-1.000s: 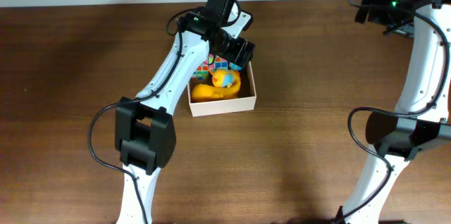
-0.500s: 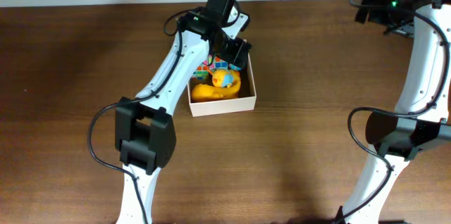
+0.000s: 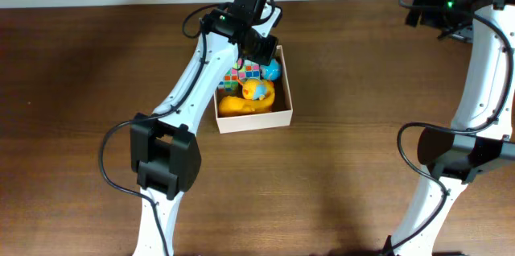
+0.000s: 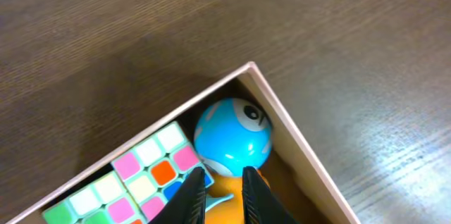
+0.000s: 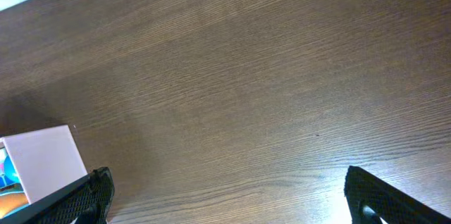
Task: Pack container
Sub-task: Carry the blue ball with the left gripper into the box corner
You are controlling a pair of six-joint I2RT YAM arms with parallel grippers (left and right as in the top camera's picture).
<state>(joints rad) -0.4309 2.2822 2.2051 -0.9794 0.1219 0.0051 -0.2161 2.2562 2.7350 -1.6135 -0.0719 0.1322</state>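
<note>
The container (image 3: 253, 121), a small white-walled box, sits mid-table. It holds a yellow duck (image 3: 245, 99), a blue ball (image 3: 272, 70) and a colourful puzzle cube (image 3: 241, 73). My left gripper (image 3: 259, 47) hovers over the box's far edge, shut, with nothing between its fingers. From the left wrist, the gripper (image 4: 224, 176) hangs above the duck's orange part (image 4: 224, 206). The blue ball (image 4: 232, 134) sits in the corner by the wall (image 4: 296, 139), next to the cube (image 4: 134, 175). My right gripper (image 5: 229, 182) stands wide open over bare wood, far right of the container (image 5: 46, 157).
The right arm (image 3: 483, 71) stands along the table's right side, its gripper (image 3: 426, 10) near the far right corner. The left arm's base (image 3: 165, 163) is near the front left. Dark wooden tabletop (image 3: 362, 111) lies all around the box.
My left gripper has shut and drawn back toward the box's far edge, uncovering the blue ball in the corner. The right arm has not moved.
</note>
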